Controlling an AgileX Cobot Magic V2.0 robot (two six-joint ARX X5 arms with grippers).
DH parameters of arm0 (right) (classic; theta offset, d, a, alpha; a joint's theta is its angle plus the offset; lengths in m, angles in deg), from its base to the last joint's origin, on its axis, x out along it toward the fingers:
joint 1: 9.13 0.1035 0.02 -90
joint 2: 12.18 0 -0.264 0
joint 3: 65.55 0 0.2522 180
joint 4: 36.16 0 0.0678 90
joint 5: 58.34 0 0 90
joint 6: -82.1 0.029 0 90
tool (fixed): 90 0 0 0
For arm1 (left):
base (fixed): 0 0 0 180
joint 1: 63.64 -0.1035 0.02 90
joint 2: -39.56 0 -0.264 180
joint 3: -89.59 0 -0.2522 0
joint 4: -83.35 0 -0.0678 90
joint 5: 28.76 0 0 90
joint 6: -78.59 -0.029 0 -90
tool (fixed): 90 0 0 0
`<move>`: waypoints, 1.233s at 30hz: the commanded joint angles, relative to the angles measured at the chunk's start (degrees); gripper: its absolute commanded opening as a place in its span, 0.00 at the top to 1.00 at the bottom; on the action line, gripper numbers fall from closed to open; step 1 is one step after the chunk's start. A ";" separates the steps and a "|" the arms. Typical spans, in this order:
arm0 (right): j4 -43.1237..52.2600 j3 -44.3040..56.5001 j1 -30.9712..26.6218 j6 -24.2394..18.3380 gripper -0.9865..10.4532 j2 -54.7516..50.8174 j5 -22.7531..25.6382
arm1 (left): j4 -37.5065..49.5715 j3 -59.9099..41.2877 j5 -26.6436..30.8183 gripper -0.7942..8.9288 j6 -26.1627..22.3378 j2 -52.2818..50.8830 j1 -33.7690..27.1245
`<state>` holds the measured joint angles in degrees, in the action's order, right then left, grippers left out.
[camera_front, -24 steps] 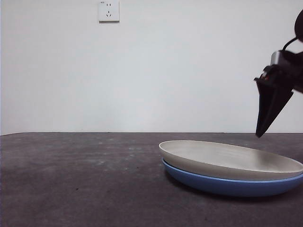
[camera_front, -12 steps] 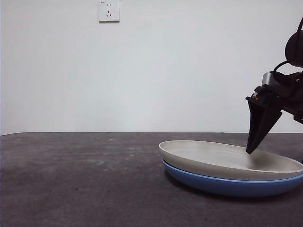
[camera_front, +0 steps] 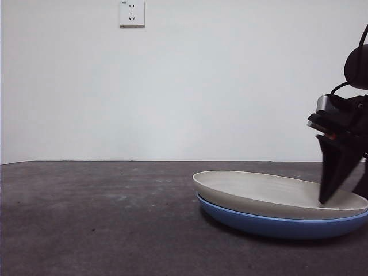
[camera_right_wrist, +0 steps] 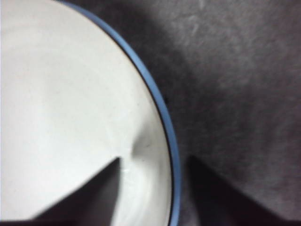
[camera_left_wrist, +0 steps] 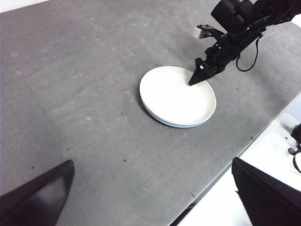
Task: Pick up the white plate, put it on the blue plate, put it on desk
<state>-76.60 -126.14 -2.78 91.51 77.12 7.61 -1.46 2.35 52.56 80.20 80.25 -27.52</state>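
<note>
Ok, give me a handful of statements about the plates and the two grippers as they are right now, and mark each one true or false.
1. The white plate lies stacked on the blue plate. True.
2. The right gripper straddles the plates' rim, one jaw over the white plate and one outside. True.
3. The left gripper is clamped on the white plate. False: it is open and far from both plates.
4. The plates hang in the air above the desk. False: the blue plate rests on the desk.

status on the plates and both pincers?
Right pincer open, straddling white plate rim. White plate stacked on blue plate. Left pincer open, high, idle.
</note>
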 commanded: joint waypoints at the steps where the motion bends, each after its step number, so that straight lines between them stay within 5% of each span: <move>1: -0.02 -0.31 0.26 -0.44 0.91 1.09 0.31 | 0.48 0.76 0.33 0.34 0.11 0.26 0.22; 18: -5.25 -7.02 1.01 2.69 0.91 -1.92 0.24 | 1.11 0.76 0.33 0.34 -1.18 0.26 0.22; 37: -5.07 -15.67 14.53 9.75 0.91 4.04 -0.20 | 3.41 0.76 0.33 0.34 -3.58 0.26 0.22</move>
<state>-82.19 -140.67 11.19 100.19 79.59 7.85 1.32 2.35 52.56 77.77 80.25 -27.52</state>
